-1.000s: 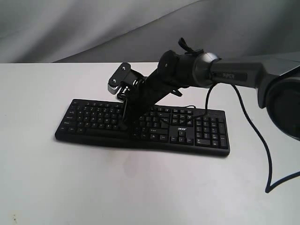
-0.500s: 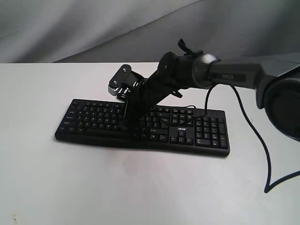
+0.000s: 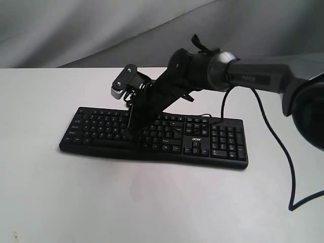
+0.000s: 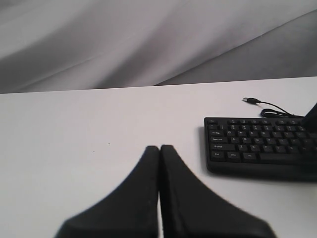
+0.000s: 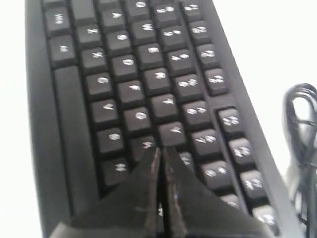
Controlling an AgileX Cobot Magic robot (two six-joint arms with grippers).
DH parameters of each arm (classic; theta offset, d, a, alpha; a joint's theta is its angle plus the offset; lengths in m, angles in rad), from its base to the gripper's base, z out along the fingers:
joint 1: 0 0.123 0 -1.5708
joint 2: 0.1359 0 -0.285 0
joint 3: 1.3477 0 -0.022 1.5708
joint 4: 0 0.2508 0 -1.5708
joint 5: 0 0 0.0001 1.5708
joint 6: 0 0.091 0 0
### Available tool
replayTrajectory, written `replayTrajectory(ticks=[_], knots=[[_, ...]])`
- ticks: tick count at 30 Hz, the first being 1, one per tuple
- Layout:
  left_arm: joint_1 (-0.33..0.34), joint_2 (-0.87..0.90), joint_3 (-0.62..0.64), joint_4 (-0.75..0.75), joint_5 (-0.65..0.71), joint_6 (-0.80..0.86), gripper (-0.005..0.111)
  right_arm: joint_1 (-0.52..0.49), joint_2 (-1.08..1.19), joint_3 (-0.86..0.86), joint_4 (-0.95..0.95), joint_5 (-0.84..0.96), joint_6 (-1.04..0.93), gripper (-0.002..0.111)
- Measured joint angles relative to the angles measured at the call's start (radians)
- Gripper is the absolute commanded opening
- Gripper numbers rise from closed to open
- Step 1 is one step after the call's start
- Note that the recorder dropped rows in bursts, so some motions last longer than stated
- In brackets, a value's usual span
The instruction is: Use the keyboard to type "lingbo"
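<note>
Right gripper [image 3: 130, 132]: pressed together; tip shifted slightly left in exterior view over keyboard [image 3: 96, 129]; probably seeking the next letter.

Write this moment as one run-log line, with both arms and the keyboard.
right gripper: jaws shut, tip at middle of keyboard, contact unclear | left gripper: jaws shut, over table, off keyboard

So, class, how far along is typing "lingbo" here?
Done: nothing provable; no screen shows typed letters. In hand: the shut right hand points its tip at the middle letter keys of the long flat black full-size keyboard; legends too blurred to name the key. The shut left hand hovers over the white table. Remaining letters: cannot tell.
</note>
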Motion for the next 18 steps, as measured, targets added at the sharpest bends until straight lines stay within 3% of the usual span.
replayTrajectory(ticks=[18], knots=[[0.0,0.0,0.0,0.0,0.0,0.0,0.001,0.047,0.006,0.0,0.0,0.013,0.0,0.0]])
